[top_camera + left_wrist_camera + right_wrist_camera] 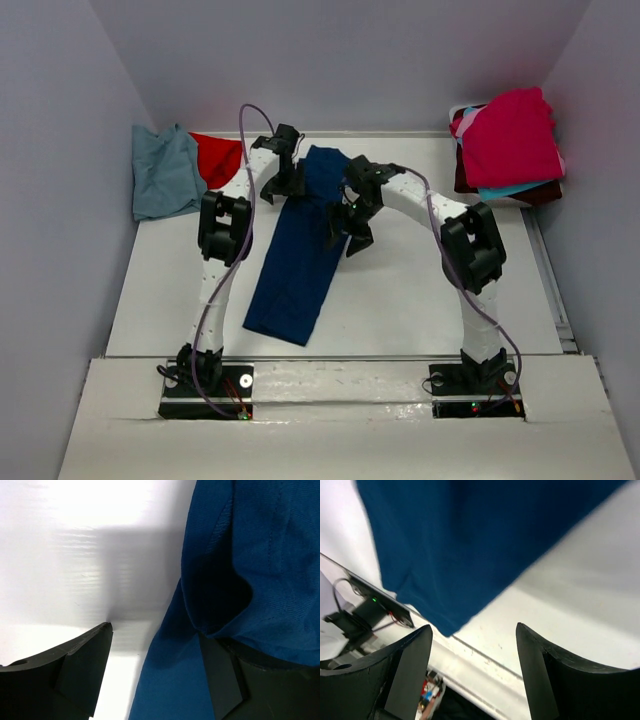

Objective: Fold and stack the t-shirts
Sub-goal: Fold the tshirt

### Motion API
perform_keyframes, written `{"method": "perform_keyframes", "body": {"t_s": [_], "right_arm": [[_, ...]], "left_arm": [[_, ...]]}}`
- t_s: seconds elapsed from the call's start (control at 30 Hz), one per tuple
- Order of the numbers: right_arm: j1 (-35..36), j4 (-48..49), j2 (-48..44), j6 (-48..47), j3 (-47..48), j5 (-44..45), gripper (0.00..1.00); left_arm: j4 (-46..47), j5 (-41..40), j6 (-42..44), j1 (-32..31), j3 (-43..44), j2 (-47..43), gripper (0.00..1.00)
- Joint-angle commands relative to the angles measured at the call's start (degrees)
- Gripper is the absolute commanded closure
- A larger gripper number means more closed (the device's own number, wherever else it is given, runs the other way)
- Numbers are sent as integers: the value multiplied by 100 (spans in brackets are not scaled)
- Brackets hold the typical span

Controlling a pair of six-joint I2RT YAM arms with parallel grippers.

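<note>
1. The navy t-shirt (297,262) lies in the middle of the top view as a long, narrow strip. It slants from upper centre down toward lower centre on the white table (420,290).
2. The left gripper (155,635) is at the strip's upper left edge with its jaws spread wide. One finger is over bare table and the other is partly covered by a fold of navy cloth. Nothing is pinched.
3. The right gripper (473,627) is also spread open, with nothing between its fingers. It hangs beside the strip's right edge.
4. In the upper left corner a dusty blue-grey t-shirt (163,175) lies crumpled, with a red t-shirt (220,155) touching it.
5. In the upper right corner is a stack with a magenta t-shirt (515,135) on top. Turquoise (505,190) and maroon (540,197) edges show beneath it.
</note>
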Motion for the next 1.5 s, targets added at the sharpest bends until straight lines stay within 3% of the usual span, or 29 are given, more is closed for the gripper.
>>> {"method": "perform_keyframes", "body": {"t_s": [0.0,0.1,0.2,0.33,0.9,1.13,1.27,1.47], "right_arm": [[179,502,-565,340,-847,-118,27],[180,680,-671,472,-1148,110,27],[180,583,-592,463,-833,673,26],[180,380,-267,507,-42,191,26],[189,161,655,560,1321,1175,27],[13,222,980,666,1751,1210,27],[-180,126,1279,631,2252,1245,27],[-444,64,1859,630,3043,1131,27]], "left_arm": [[-133,-356,138,231,-128,387,19],[25,-365,191,231,-575,36,19],[306,-479,192,231,-1252,-465,19],[667,-672,174,64,-1911,-1237,19],[596,-1279,95,-235,-2202,-2812,17],[395,-884,7,-551,-2413,-3023,16],[499,-577,-230,-867,-3220,-3445,16],[886,99,-818,-1193,-5108,-4445,17]]}}
